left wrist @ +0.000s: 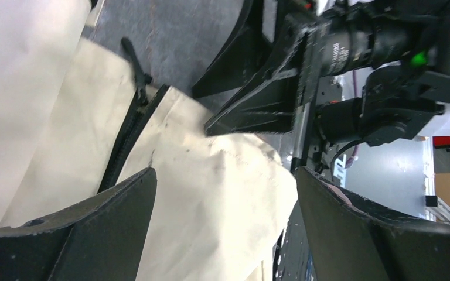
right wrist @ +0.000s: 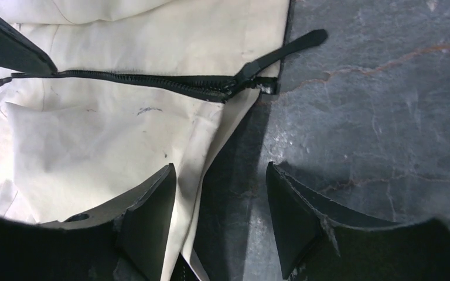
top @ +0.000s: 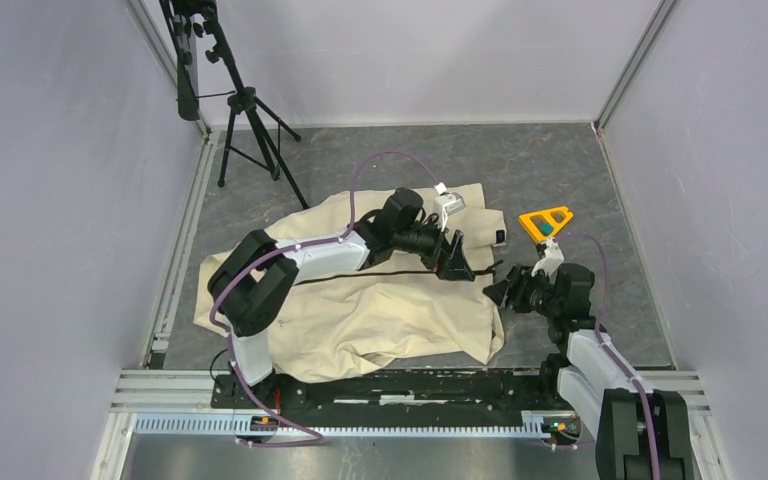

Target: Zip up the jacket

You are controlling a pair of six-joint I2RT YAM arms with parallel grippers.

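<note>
The cream jacket (top: 360,310) lies wrinkled on the grey floor, its dark zipper line (top: 360,275) running left to right. My left gripper (top: 453,262) is open over the jacket near the zipper's right end; in its wrist view the open gripper (left wrist: 225,193) frames bare cream fabric (left wrist: 211,199), with the zipper (left wrist: 130,126) to the left. My right gripper (top: 498,291) is open and empty at the jacket's right hem. In the right wrist view the open gripper (right wrist: 220,187) straddles the hem edge, with the zipper end (right wrist: 222,88) and its black pull tab (right wrist: 293,47) ahead.
A yellow object (top: 546,221) lies on the floor just beyond the right gripper. A black tripod (top: 245,110) stands at the back left. Grey walls enclose the floor on three sides. A metal rail (top: 360,385) runs along the near edge.
</note>
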